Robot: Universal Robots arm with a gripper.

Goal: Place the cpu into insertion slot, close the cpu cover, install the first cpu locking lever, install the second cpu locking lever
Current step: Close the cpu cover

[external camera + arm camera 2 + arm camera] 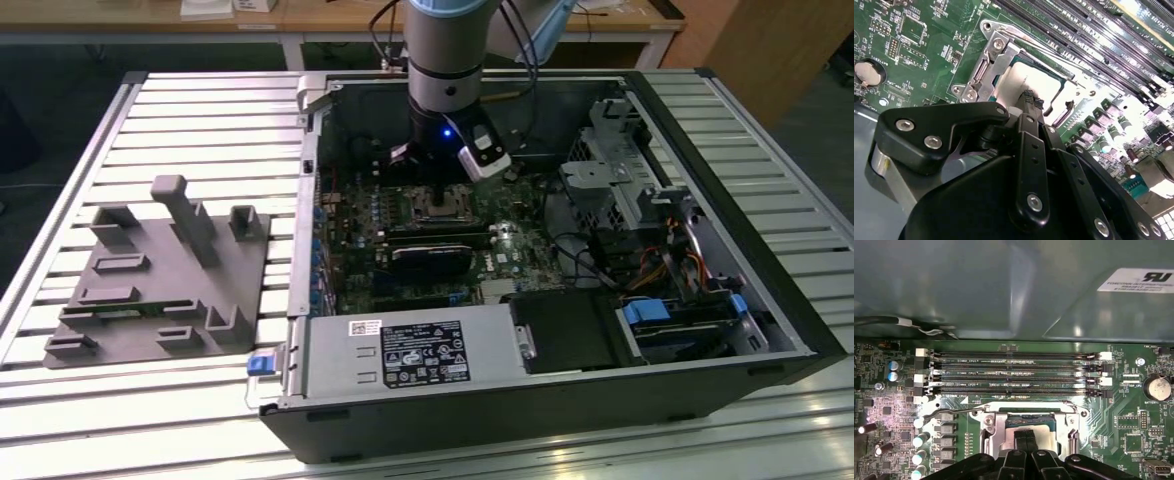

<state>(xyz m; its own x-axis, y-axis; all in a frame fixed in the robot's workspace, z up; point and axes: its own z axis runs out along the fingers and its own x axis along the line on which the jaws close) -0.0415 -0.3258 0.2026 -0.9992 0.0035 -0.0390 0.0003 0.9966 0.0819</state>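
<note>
An open computer case (pixel 534 410) lies on a slatted metal surface (pixel 200 110), with a grey moulded fixture (pixel 160 270) at the exterior view's left. The robot arm reaches down into the case over the green motherboard (pixel 929 50). Its black pincer (pixel 1029 97) has its fingers pressed together, tips resting on the pale top of the cpu (pixel 1011 82). The cpu sits in the insertion slot (pixel 438 205), framed by the silvery cpu cover (pixel 1004 52), beside long memory slots (pixel 1014 372).
</note>
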